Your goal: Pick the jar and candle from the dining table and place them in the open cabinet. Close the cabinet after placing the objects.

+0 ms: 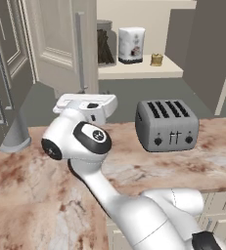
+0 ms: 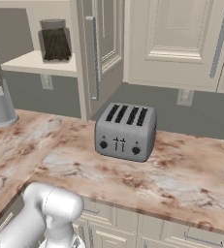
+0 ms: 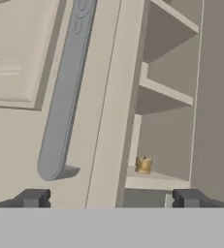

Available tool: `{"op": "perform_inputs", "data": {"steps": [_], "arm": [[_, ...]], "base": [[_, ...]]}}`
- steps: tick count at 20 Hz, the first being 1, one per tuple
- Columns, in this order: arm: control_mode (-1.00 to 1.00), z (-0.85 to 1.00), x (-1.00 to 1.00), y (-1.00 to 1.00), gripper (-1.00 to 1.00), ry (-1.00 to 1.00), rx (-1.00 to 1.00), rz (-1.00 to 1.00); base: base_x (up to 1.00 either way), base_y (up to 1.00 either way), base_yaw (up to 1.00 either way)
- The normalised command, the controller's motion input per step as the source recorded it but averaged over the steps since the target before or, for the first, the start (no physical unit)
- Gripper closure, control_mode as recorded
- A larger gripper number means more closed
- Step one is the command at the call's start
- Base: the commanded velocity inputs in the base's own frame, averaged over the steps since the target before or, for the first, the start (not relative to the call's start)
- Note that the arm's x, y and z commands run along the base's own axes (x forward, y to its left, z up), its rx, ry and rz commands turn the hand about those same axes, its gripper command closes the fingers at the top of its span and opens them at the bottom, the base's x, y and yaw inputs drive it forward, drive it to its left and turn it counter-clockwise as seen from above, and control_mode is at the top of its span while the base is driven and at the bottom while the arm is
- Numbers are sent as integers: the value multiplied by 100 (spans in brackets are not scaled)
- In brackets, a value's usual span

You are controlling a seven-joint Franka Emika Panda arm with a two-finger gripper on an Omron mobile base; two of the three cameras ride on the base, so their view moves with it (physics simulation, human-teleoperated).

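In the left base view, the cabinet (image 1: 134, 71) shelf carries, from the left, the jar (image 1: 103, 46), a white canister (image 1: 131, 45) and the candle (image 1: 156, 59), behind a grey toaster (image 1: 166, 125). The right base view hides candle and canister behind the door (image 2: 95, 53). The hand view shows the gripper (image 3: 111, 198) spread wide, empty, facing the door's handle (image 3: 65, 92).

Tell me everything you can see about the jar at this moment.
The jar is a clear glass cylinder with a greyish lid, filled with dark brown-green sticks. It stands upright on the pale lower shelf of the open cream cabinet, toward the shelf's left side, partly hidden behind the door's edge in the left base view. Nothing but the shelf touches it.
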Motion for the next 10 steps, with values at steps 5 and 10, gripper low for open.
{"op": "perform_inputs", "data": {"steps": [5, 10], "arm": [[-100, 0, 43, -32, -100, 0, 0, -4], [-100, 0, 48, -24, -100, 0, 0, -1]], "base": [[0, 0, 0], [0, 0, 0]]}}
